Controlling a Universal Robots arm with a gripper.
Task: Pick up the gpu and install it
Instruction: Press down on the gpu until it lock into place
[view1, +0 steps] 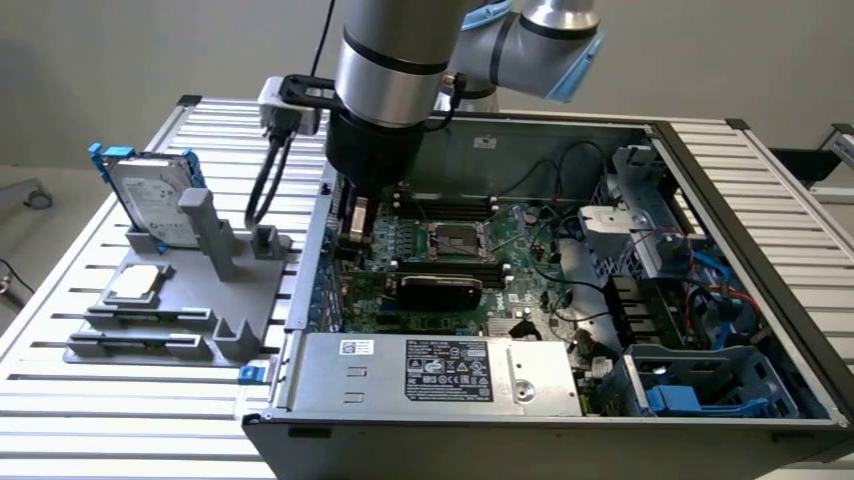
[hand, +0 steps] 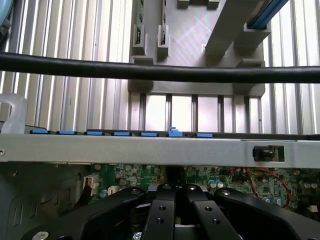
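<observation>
On the exterior view's left, a grey holder (view1: 180, 300) is seen on the slatted desk (view1: 80, 400), with a silver hard drive (view1: 144, 195) on blue rails standing upright at its far end and a small flat silver piece (view1: 138, 283) lying on a lower step. Just to the right, the open computer case (view1: 561, 400) is set on the same desk, its green motherboard (view1: 441, 260) exposed. The arm (view1: 394, 70) is lowered into the case at the wall nearest the holder, with the gripper (hand: 175, 207) down beside the board; the fingers (hand: 161, 212) are seen in the wrist view pressed together, clenched with nothing visibly between them. The gpu (view1: 441, 292) is seated on the motherboard, just below the processor socket (view1: 454, 238) and right of the gripper. A labelled power supply (view1: 434, 375) is mounted along the near edge, and blue drive bays (view1: 707, 385) are placed on the exterior view's right.
</observation>
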